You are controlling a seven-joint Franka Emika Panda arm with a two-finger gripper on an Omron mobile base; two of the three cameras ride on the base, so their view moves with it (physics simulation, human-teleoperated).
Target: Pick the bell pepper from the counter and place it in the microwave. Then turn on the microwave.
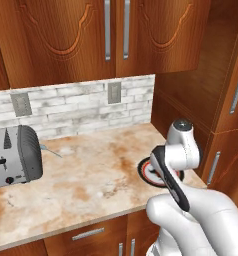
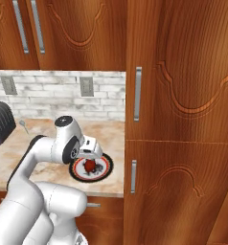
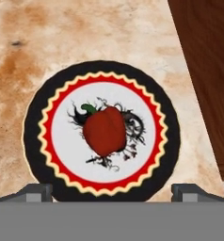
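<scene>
The bell pepper [image 3: 104, 131], red with a green stem, lies in the middle of a round plate [image 3: 34, 141] with a black rim and a red-and-yellow ring. The plate rests on the beige marbled counter [image 1: 91, 175], near its right end. In the right base view the pepper [image 2: 89, 165] sits on the plate [image 2: 105, 170] straight below my gripper [image 2: 89, 154]. My gripper [image 3: 112, 190] hangs above it, open, its two dark fingertips [image 3: 36, 192] wide apart and touching nothing. In the left base view my arm covers much of the plate [image 1: 145, 168]. The microwave is out of view.
A tall wooden cabinet [image 2: 183, 143] rises right beside the plate, and its side [image 3: 208, 70] stands close to the plate's rim. A silver toaster [image 1: 13, 157] stands at the counter's left, with a utensil [image 1: 51, 150] beside it. Wall cabinets [image 1: 91, 35] hang above the brick backsplash.
</scene>
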